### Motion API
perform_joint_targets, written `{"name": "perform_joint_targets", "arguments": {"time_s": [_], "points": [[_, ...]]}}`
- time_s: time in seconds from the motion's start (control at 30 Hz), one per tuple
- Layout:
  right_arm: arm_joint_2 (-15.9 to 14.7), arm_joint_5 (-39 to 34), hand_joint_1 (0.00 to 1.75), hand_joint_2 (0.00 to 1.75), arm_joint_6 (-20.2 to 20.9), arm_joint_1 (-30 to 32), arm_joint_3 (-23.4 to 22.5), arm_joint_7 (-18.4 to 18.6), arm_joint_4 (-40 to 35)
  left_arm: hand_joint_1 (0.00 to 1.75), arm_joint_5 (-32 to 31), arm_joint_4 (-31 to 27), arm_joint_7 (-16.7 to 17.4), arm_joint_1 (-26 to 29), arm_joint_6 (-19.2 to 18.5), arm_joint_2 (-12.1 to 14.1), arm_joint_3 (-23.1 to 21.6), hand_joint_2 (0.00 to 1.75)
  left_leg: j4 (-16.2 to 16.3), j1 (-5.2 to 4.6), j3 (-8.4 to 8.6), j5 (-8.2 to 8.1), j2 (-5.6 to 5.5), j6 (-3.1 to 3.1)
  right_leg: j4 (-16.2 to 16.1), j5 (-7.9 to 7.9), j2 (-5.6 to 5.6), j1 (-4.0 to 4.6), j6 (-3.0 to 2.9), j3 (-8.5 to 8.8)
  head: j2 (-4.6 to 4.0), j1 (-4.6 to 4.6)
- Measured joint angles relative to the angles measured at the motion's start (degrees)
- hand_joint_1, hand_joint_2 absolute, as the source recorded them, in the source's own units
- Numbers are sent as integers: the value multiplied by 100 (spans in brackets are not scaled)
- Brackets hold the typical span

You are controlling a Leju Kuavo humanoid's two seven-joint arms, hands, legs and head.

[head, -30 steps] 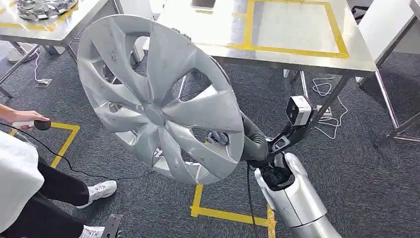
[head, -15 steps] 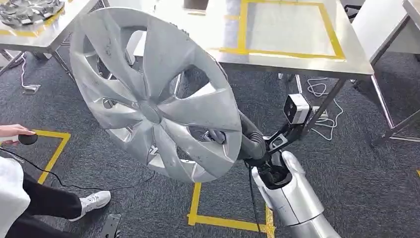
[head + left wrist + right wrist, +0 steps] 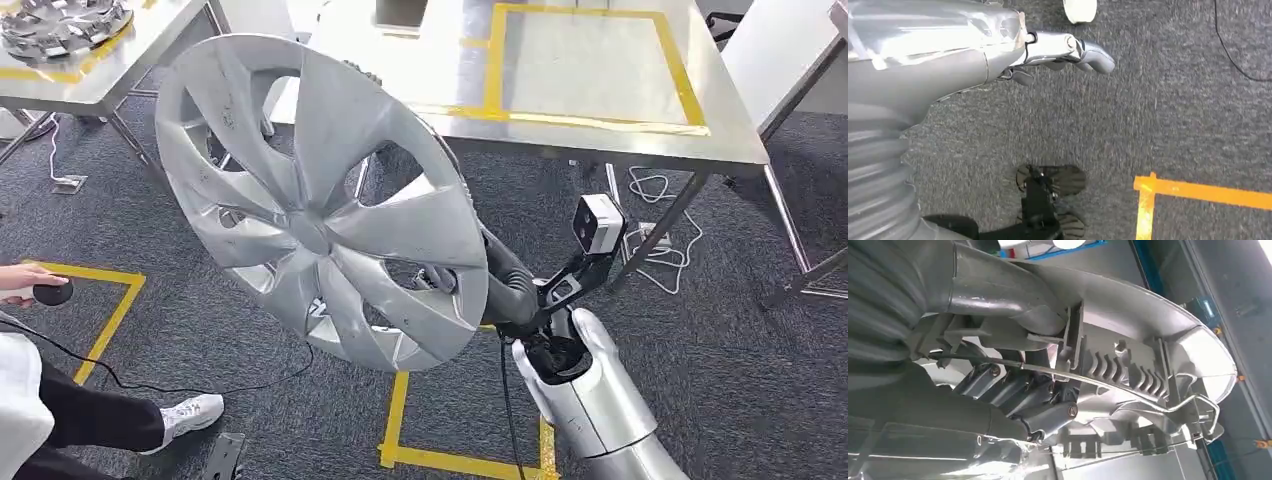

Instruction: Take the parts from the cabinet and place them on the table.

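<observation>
Hubcap [image 3: 322,205] gripped by right hand [image 3: 455,280], mid-carry | left hand [image 3: 1068,50] slack, holding nothing | next: set on table [image 3: 580,75], upper right.

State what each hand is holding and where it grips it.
The right robot hand holds the silver hubcap at its rim, fingers hooked through a gap between spokes near the lower edge. The left robot hand holds nothing.

The hubcap [image 3: 325,205] my right hand [image 3: 1013,395] grips blocks much of my forward view. Beyond it the steel table [image 3: 600,120] has a bare taped square [image 3: 585,65]. On my left a person [image 3: 30,400] crowds the floor.
</observation>
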Motion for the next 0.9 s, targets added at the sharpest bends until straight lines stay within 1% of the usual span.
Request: {"name": "perform_joint_targets", "arguments": {"time_s": [0.03,0.07,0.1,0.13,0.17,0.2,0.23,0.27,0.3,0.33,0.37,0.4,0.43,0.47,0.5,0.53,0.57,0.6,0.63,0.67,0.7,0.73,0.77,0.8,0.83,0.87,0.9], "points": [[9,0,175,175,0,-6,-2,0,-2,0,-2,-2,0,-1,0,-15,-7,175,135,12,-74,-78,28,-44,-5,-20,12,-5,-53,50,0,-7],[28,-2,175,175,0,-21,0,-2,-2,0,-2,-4,0,-7,2,-18,-4,175,500,27,-233,-259,47,-82,-5,-47,13,-5,-97,87,0,-20],[39,-2,175,175,0,-26,0,-2,-2,0,-2,-2,0,-6,4,-11,-4,175,964,42,-459,-451,51,-110,-4,-63,13,3,-118,114,0,-18],[44,-4,175,175,0,-28,0,-2,-2,0,-2,-2,0,-4,7,-11,-4,175,1463,50,-735,-617,60,-128,-3,-84,18,12,-146,139,0,-15],[44,-2,175,175,0,-25,2,-2,-2,0,-2,-2,0,-4,7,-11,-4,175,1796,53,-946,-678,64,-135,-2,-104,25,25,-165,164,0,-18],[46,-2,175,175,0,-24,4,0,-2,0,-2,-2,0,-4,7,-13,-4,175,1879,55,-1045,-607,66,-131,-1,-128,38,27,-162,198,0,-18],[46,0,175,175,0,-24,9,0,-2,0,-2,-2,0,-4,7,-13,-4,175,1664,54,-998,-378,66,-111,-1,-168,60,34,-148,250,0,-17],[48,0,175,175,0,-25,7,0,-2,0,-2,-2,0,-4,7,-11,-4,175,1241,52,-832,-82,65,-80,-2,-203,72,42,-146,310,0,-17],[55,-2,175,175,0,-31,7,0,-4,0,-2,-2,0,-4,7,-7,-4,175,680,42,-585,249,63,-31,-5,-248,83,53,-138,383,0,-20],[68,-2,175,175,0,-35,7,0,-7,0,-2,-2,0,-5,7,2,-4,175,215,16,-394,453,53,41,-15,-291,90,54,-129,414,0,-13],[72,-2,175,175,0,-55,7,-2,-9,0,-2,-2,0,-13,6,11,-4,175,189,-16,-279,345,63,74,-6,-317,101,124,-94,421,0,-4],[74,-2,175,175,2,-59,7,-2,-9,0,-2,-4,0,-25,9,15,-2,175,127,-24,-264,286,71,113,-8,-328,110,95,-73,403,0,-13],[76,-4,175,175,2,-60,4,-4,-9,0,-2,-2,2,-25,9,20,-2,175,92,-30,-257,228,72,145,-14,-337,108,97,-51,390,0,-24],[76,-2,175,175,2,-61,4,-2,-11,0,-2,-4,2,-26,13,24,0,175,83,-31,-257,211,68,160,-50,-347,102,99,-22,401,0,-17],[81,0,175,175,4,-63,4,-2,-24,0,-2,-15,2,-25,13,17,0,175,-33,5,-166,223,71,170,-80,-377,89,132,10,449,0,-22],[72,4,175,175,4,-66,2,-2,-28,0,-2,-28,2,-20,11,9,-2,175,-110,31,-103,231,62,185,31,-417,52,111,10,393,0,-7],[70,4,175,175,7,-101,2,-13,-26,0,-2,-33,2,-34,13,4,0,175,-136,35,-77,225,64,216,392,-559,51,100,-21,179,0,0],[66,4,175,175,9,-111,-4,-26,-24,0,-2,-33,4,-40,15,2,0,175,-136,33,-75,213,63,224,836,-711,51,95,-46,-86,0,0],[59,4,175,175,15,-95,-15,-53,-22,0,-13,-33,15,-35,17,0,0,175,-135,31,-69,193,61,237,1371,-877,51,90,-66,-428,0,0],[52,7,175,175,22,-75,-24,-66,-11,0,-20,-33,31,-27,20,0,0,175,-133,31,-61,171,57,237,1758,-936,50,88,-43,-697,0,-2],[41,15,175,175,24,-59,-28,-70,4,0,-30,-33,39,-17,20,0,0,175,-131,31,-36,150,50,230,1846,-874,50,81,9,-820,0,-2],[31,24,175,175,24,-49,-31,-70,13,0,-44,-33,44,-13,22,-2,0,175,-131,32,-8,128,42,224,1736,-752,48,73,68,-821,0,-2],[17,31,175,175,24,-38,-31,-70,24,0,-55,-33,46,-12,22,-9,0,175,-122,34,53,83,28,201,1246,-411,42,49,187,-661,0,0],[11,31,175,175,24,-39,-37,-70,24,0,-59,-37,48,-12,22,-22,0,175,-106,34,105,38,23,174,677,-96,26,29,266,-448,0,0],[11,31,175,175,24,-41,-48,-72,26,0,-61,-44,48,-12,22,-29,0,175,-82,25,124,-15,15,135,133,177,-29,12,305,-259,0,4],[15,28,175,175,26,-48,-55,-81,31,0,-63,-44,54,-22,22,-26,0,175,-2,-27,107,-76,12,90,28,188,-35,32,220,-194,0,4],[20,26,175,175,28,-45,-63,-81,31,0,-68,-48,61,-20,24,-24,0,175,-7,-22,103,-87,17,73,37,178,-14,36,118,-196,0,0]]}}
